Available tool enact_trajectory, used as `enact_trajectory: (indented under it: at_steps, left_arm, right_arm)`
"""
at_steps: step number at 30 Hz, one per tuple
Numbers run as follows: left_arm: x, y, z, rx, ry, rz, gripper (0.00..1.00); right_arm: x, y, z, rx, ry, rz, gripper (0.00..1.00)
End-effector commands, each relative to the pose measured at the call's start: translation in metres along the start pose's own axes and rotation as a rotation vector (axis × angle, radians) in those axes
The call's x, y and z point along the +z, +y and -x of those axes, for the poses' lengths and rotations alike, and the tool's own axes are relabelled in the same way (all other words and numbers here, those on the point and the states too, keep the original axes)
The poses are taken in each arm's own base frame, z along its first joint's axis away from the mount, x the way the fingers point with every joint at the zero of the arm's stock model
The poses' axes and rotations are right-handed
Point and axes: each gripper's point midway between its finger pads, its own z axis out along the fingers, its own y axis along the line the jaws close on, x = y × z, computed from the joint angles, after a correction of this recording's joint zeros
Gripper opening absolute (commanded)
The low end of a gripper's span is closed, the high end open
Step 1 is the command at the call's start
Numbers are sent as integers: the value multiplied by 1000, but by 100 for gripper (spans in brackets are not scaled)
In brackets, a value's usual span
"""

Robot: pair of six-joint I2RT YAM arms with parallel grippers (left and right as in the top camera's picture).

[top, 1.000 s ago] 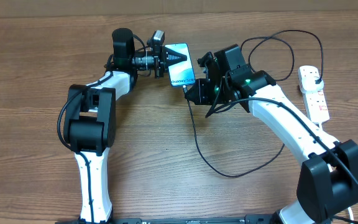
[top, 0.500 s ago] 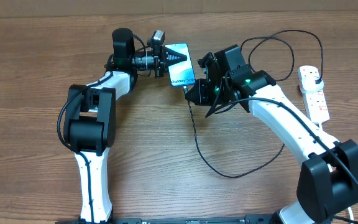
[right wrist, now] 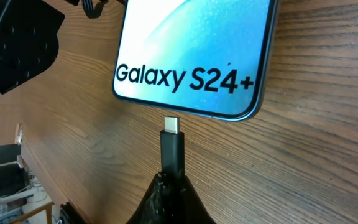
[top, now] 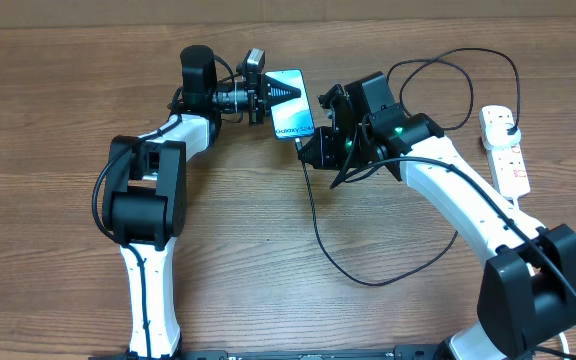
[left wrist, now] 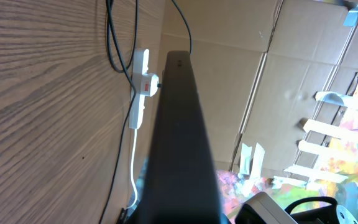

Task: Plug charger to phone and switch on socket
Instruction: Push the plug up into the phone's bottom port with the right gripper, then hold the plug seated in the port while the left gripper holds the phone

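Observation:
The phone is held above the table with a light blue screen reading "Galaxy S24+". My left gripper is shut on the phone's far end; in the left wrist view the phone's dark edge fills the middle. My right gripper is shut on the charger's black connector, whose metal tip sits just short of the phone's bottom edge. The black charger cable loops across the table to the white socket at the right, also seen in the left wrist view.
The socket's thick white cord trails toward the table's near edge. Cardboard walls stand beyond the table. The black cable loops behind my right arm.

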Motion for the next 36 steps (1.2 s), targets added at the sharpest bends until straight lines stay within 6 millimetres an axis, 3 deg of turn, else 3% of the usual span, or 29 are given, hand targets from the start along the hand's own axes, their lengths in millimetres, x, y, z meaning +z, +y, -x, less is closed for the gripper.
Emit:
enact_trajectory:
  at_steps: [1, 36]
  left_arm:
    - [2, -15, 2, 38, 4, -10, 4]
    - [2, -15, 1, 64, 4, -10, 4]
  right_arm:
    - [5, -5, 2, 25, 1, -6, 4]
    - [4, 2, 7, 8, -17, 31, 4]
